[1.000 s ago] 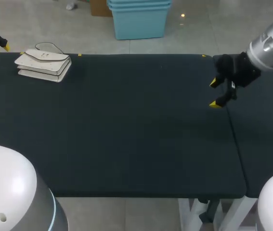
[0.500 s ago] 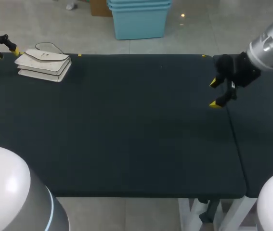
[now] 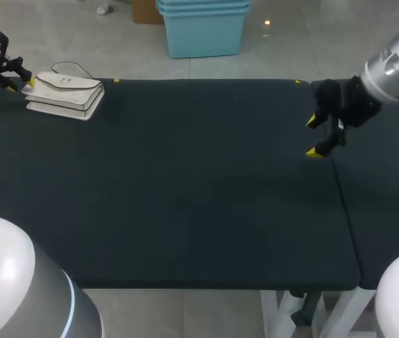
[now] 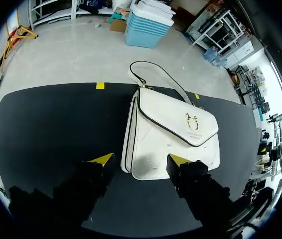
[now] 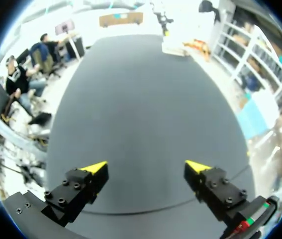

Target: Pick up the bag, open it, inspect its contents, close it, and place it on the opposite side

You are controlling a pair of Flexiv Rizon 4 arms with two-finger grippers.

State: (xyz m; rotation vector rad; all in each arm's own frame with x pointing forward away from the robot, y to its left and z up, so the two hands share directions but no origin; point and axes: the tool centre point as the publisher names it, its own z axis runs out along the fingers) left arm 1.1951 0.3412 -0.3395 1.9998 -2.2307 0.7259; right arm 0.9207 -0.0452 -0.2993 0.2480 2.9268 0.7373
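White bag [image 4: 173,132] flat on tabletop [image 4: 51,124]; left tool [image 4: 141,159] spread wide at bag's end, empty. Right tool [image 5: 145,167] spread, empty, far from bag.

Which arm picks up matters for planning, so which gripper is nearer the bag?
Left. The left gripper is right at the bag, at its end, open; the right gripper hangs over the opposite side of the table, far from it.

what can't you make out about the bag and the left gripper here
- Contents of the bag: hidden under its closed flap, in every view.
- Whether the left gripper touches the bag: too small in the head view. The left wrist view shows one tip over its near edge, height unclear.
- Bag in the right wrist view: far off, too small and blurred.
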